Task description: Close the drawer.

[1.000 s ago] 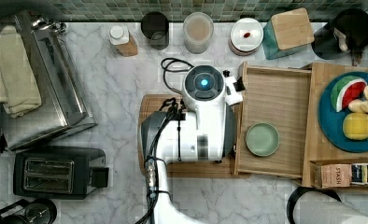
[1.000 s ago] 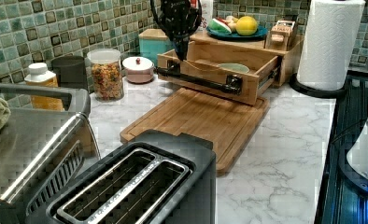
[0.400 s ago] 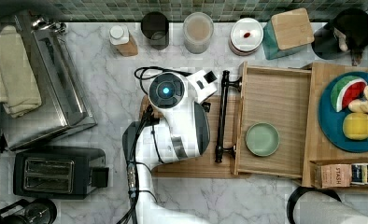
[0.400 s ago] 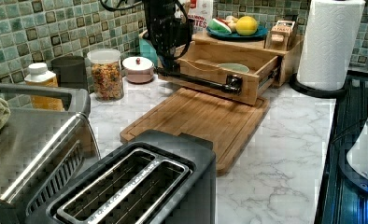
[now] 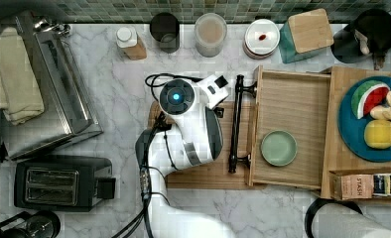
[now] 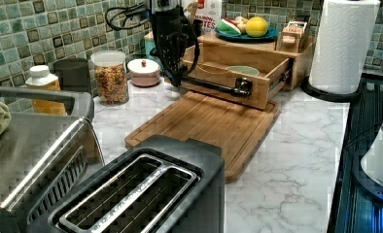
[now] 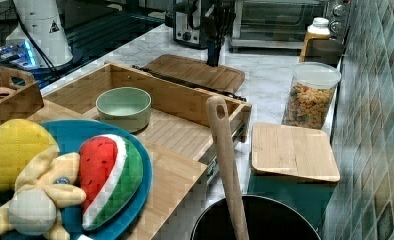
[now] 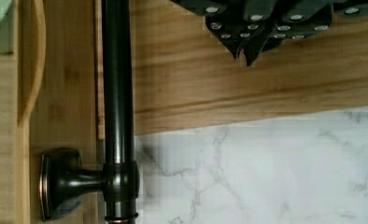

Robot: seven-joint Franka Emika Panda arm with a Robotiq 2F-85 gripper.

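Currently the drawer (image 5: 288, 130) stands pulled out from its wooden cabinet (image 5: 338, 163), at about three o'clock of the marble counter (image 5: 129, 89) in the top view. Its dark bar handle (image 5: 235, 124) runs along the front panel, held off it on two posts. Inside the drawer, toward seven o'clock of its floor in the top view, sits a pale green bowl (image 5: 279, 148).

The gripper (image 8: 248, 46) hangs above the cutting board (image 6: 204, 124), just beside the handle and apart from it; in the wrist view its dark fingertips meet at a point, so the fingers are together and hold nothing. In the left view the gripper (image 6: 176, 77) reaches down near the far end of the handle (image 6: 214, 86). In the top view the arm's white body (image 5: 188, 124) covers much of the board, at nine o'clock from the drawer.

On the cabinet top a blue plate (image 7: 130, 200) carries a toy watermelon slice (image 7: 107, 175) and a yellow toy fruit (image 7: 10, 150). Along the tiled wall, at twelve o'clock in the top view, stand a jar (image 5: 210, 32) and a teal box with a wooden lid (image 5: 305, 34). A black toaster (image 5: 59, 186) sits at eight o'clock.
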